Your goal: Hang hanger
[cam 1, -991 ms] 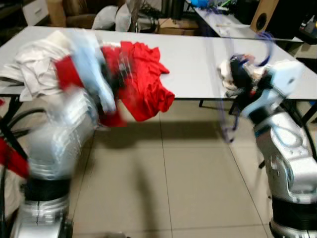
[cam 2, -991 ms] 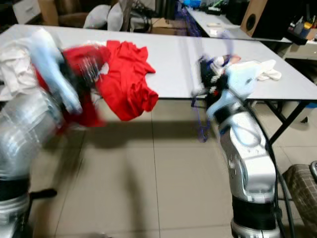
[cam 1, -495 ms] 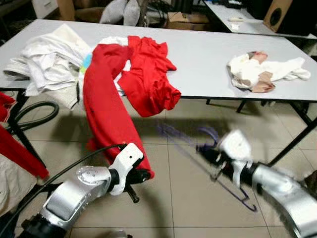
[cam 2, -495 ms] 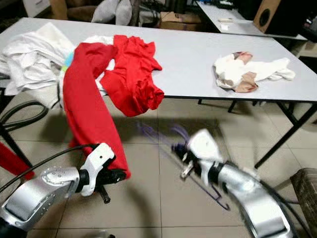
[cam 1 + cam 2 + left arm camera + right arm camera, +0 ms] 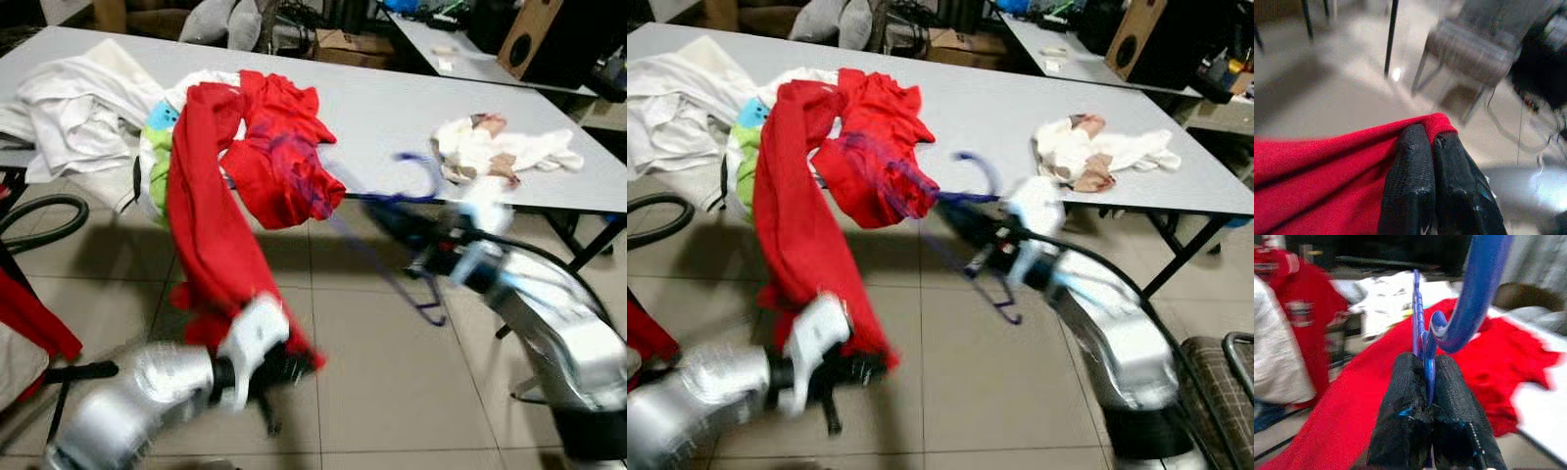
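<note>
A blue hanger [image 5: 392, 230] is held in front of the table [image 5: 372, 108], between the red garment [image 5: 211, 211] and the right arm, its hook uppermost. The right gripper [image 5: 1425, 382] is closed on the thin stem just below the hook, the 2 fingers [image 5: 1403, 411] pinching it tightly. The hanger is judged light, stiff and rather slippery, so a firm pinch near the hook seems best. The left gripper [image 5: 1427, 142] is clamped on a hem of the red garment, which trails from the table edge down towards the floor. The cloth is judged soft and limp, and is best gripped at an edge.
</note>
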Robot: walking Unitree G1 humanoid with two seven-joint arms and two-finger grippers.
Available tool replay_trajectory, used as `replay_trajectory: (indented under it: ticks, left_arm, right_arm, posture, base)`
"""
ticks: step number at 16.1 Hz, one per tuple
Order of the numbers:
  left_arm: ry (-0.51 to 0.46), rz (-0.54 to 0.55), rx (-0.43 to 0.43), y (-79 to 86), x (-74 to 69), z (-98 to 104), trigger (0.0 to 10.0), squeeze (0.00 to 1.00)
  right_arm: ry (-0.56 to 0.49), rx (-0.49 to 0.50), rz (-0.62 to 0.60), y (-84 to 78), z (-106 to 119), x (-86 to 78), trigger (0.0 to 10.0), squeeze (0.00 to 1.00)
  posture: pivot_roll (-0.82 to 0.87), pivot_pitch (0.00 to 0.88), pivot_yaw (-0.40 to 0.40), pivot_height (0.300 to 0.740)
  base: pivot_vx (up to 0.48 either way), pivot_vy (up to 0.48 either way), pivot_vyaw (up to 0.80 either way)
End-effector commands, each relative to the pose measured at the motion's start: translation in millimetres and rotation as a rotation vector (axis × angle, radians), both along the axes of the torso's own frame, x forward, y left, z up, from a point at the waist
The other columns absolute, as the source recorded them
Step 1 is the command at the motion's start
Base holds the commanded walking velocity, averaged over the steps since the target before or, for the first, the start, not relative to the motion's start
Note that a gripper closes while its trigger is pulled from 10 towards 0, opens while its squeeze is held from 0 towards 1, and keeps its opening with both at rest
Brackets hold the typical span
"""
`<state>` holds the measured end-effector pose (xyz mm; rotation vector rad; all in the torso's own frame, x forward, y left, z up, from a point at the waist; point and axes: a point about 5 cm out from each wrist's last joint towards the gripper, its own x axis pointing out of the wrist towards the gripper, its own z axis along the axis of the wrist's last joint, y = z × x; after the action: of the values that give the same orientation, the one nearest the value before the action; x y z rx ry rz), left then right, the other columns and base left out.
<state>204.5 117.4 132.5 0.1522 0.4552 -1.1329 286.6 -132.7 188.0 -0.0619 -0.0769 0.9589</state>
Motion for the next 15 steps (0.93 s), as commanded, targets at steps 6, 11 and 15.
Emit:
replay_trajectory:
  ticks: [6, 11, 15]
  left_arm:
    - [-0.175, -0.197, -0.238, -1.6, 5.9, 86, 10.0, 0.00]
    - [-0.242, -0.227, -0.472, 5.2, 17.2, 128, 10.0, 0.00]
    - [-0.157, -0.198, -0.410, 4.6, 17.6, 109, 10.0, 0.00]
  right_arm:
    - [0.295, -0.434, 0.213, 6.0, -92, 17.4, 10.0, 0.00]
    - [0.395, -0.456, 0.389, -7.9, -111, -15.0, 10.0, 0.00]
    - [0.313, -0.503, 0.235, -42.5, -89, -20.6, 10.0, 0.00]
  posture:
    - [0.07, 0.000, -0.158, 0.740]
    - [0.05, 0.000, -0.129, 0.740]
    - [0.03, 0.000, -0.115, 0.740]
  base:
    - [0.000, 0.000, 0.00]
    - [0.000, 0.000, 0.00]
    - [0.000, 0.000, 0.00]
